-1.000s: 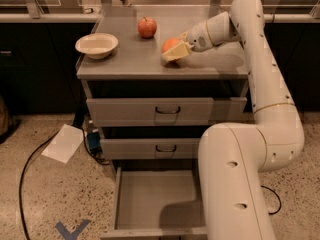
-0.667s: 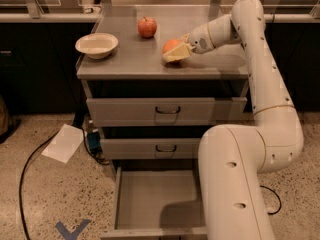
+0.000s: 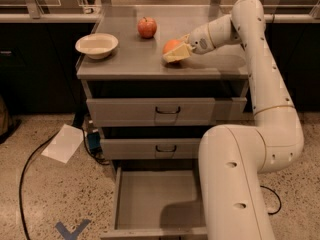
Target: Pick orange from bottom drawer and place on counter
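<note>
The orange (image 3: 171, 46) sits low over the grey counter (image 3: 130, 61), right of centre, between the pale fingers (image 3: 178, 55) of my gripper (image 3: 174, 52). The gripper reaches in from the right and is opening around the orange, which rests at or just above the counter surface. The bottom drawer (image 3: 150, 194) is pulled open below, its grey floor bare. My arm covers its right part.
A red apple (image 3: 147, 27) stands at the counter's back middle. A cream bowl (image 3: 96, 45) stands at its left. Two upper drawers with dark handles (image 3: 167, 110) are shut. A white sheet of paper (image 3: 63, 143) and a black cable lie on the floor at left.
The gripper with the orange has stayed at about the same spot on the counter; no clear movement shows.
</note>
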### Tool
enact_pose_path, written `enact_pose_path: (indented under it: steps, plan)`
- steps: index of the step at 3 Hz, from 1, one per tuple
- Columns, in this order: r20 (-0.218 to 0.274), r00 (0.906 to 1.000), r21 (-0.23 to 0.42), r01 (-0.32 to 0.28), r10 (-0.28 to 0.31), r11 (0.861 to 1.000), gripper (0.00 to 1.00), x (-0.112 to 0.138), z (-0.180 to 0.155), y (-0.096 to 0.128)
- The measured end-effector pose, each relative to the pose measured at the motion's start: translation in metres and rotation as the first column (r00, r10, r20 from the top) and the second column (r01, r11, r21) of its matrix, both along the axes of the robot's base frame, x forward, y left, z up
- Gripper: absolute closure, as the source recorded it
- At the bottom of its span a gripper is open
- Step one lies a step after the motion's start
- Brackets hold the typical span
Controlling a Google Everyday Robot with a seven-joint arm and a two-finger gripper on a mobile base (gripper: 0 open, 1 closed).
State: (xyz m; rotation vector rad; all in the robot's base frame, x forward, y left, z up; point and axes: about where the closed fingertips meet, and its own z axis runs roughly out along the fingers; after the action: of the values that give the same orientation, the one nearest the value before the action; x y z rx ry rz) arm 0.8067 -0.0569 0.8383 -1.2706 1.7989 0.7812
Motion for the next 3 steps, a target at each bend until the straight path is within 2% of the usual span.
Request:
enact_pose_path:
  steps: [2,3]
  plan:
    - [0.0,1.0,0.0,0.0,0.0,1.0,0.11,0.0,0.0,0.0001]
    - [0.0,1.0,0.0,0.0,0.0,1.0,0.0,0.0,-0.0001,0.0001]
